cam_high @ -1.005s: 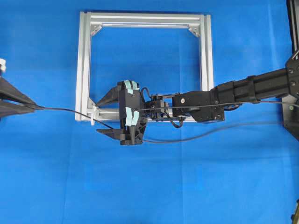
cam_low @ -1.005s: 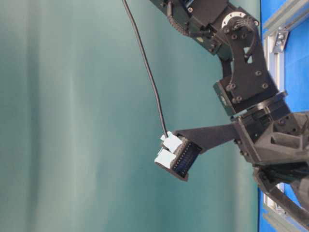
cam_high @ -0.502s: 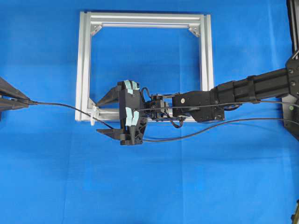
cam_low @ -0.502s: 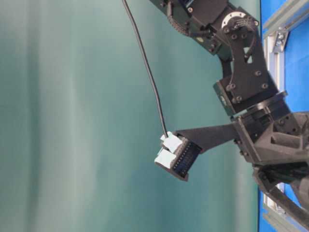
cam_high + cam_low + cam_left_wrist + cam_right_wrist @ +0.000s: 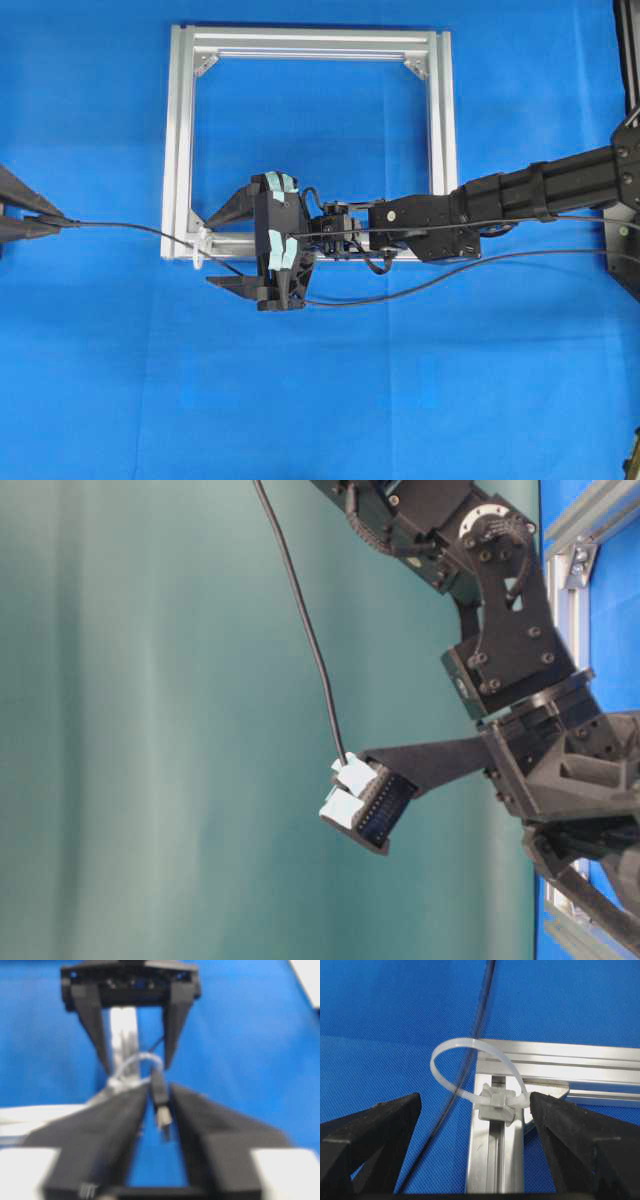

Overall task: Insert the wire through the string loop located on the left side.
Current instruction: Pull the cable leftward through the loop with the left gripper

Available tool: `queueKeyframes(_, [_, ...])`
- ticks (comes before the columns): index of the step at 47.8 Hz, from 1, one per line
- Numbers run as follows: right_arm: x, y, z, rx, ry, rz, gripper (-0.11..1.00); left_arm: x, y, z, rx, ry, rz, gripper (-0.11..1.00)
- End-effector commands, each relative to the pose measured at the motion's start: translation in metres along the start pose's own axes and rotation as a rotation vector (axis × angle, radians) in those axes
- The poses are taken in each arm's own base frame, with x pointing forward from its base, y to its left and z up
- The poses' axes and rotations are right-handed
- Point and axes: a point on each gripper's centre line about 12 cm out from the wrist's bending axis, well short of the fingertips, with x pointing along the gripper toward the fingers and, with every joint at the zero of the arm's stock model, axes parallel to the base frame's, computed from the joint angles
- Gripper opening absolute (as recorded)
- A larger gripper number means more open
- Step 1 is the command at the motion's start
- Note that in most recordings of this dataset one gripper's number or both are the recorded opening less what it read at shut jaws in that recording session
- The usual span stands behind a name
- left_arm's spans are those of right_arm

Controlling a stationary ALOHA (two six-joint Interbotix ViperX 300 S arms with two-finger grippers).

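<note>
The square aluminium frame (image 5: pixel 425 50) is lying flat on the blue table cover (image 5: pixel 400 400), and the right arm is reaching across it from the right side. The right gripper (image 5: pixel 222 248) is sitting with its jaws spread wide and gripping nothing, one finger on each side of the frame's near-left corner, where the string loop (image 5: pixel 472 1067) is standing up from its clip.

The wire (image 5: pixel 130 228) is running from the right, through that loop, and out to the left, where its slim plug (image 5: pixel 161 1102) is sitting between the jaws of the left gripper (image 5: pixel 45 220) at the far left edge of the overhead view. In the blurred left wrist view the jaws are looking slightly parted around the plug, so I cannot tell whether they are clamping it or letting it go.

The main risk, as I judge it, is a loose hold: if the jaws are slackening, the plug could be slipping free and the wire's own springiness could be dragging it back out of the loop. A harder pull to the left could be straining the thin loop or shifting the frame.
</note>
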Motion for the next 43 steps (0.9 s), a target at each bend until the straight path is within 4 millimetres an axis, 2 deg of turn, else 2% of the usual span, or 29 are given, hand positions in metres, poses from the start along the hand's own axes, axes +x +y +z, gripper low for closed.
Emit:
queueKeyframes(1, [-0.005, 0.003, 0.024, 0.003, -0.063, 0.006, 0.96, 0.001, 0.0, 0.003, 0.001, -0.003, 0.001, 0.31])
queueKeyframes(7, [-0.005, 0.003, 0.025, 0.003, -0.064, 0.007, 0.96, 0.001, 0.0, 0.001, 0.003, 0.002, 0.001, 0.71])
queueKeyframes(11, [-0.005, 0.003, 0.025, 0.002, -0.064, 0.008, 0.96, 0.001, 0.0, 0.001, 0.003, 0.003, 0.001, 0.87])
queueKeyframes(20, [-0.009, 0.004, 0.033, 0.003, -0.078, 0.009, 0.96, 0.001, 0.0, 0.001, 0.004, 0.0, 0.001, 0.83])
queueKeyframes(35, [-0.038, 0.006, 0.079, 0.003, -0.123, 0.01, 0.96, 0.001, 0.0, 0.002, 0.003, -0.006, 0.001, 0.83])
queueKeyframes(43, [-0.051, 0.006, 0.096, 0.003, -0.118, 0.006, 0.96, 0.001, 0.0, 0.003, 0.003, -0.012, 0.001, 0.83])
